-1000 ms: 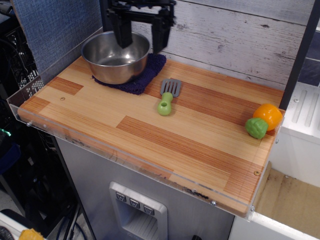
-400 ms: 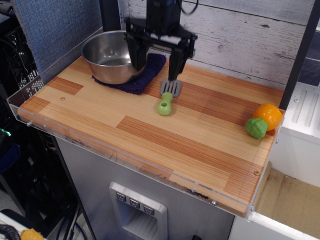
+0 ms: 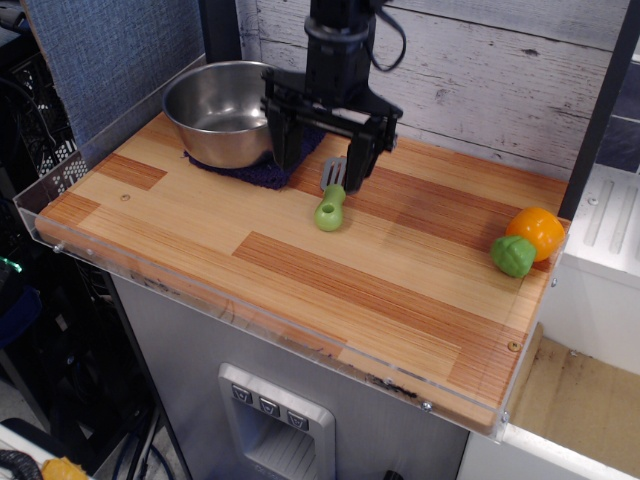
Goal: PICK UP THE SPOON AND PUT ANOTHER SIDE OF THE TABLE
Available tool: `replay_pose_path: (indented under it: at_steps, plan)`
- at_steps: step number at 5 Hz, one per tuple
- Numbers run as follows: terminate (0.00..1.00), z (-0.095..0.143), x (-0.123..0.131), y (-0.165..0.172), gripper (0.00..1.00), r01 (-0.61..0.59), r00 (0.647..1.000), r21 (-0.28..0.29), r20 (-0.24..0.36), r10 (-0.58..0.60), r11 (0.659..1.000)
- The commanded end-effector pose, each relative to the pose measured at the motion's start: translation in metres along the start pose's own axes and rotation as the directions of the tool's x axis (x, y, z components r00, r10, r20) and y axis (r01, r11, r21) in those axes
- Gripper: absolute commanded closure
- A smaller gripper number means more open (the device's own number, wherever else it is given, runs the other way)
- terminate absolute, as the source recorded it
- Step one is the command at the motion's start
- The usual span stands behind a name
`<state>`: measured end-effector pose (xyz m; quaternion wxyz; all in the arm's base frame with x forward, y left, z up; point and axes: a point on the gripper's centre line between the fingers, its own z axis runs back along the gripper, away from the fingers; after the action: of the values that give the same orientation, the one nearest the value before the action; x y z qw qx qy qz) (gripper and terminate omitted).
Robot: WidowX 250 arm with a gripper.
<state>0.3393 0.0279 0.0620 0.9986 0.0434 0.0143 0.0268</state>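
1. Wooden planks of the table [image 3: 300, 290] fill my near view; a green and orange toy vegetable [image 3: 527, 241] sits at its right edge.
2. Mid-table I see the spoon [image 3: 332, 203] lying flat, green handle toward me, grey head under the tool.
3. My gripper [image 3: 320, 165] hangs straight down over the spoon's head, fingers spread wide, grasping nothing.
4. Behind sits a steel bowl [image 3: 215, 110] on a dark cloth [image 3: 255, 168].
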Motion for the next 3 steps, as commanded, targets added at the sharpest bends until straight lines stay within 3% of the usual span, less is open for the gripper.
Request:
replay_pose_path:
  at_steps: [1, 3]
  plan:
    - [0.0, -0.023, 0.009, 0.004, 0.0, 0.011, 1.0, 0.049, -0.016, -0.01, 0.999]
    - [0.0, -0.042, 0.015, 0.011, 0.0, -0.013, 0.999, 0.071, -0.042, 0.016, 0.997]
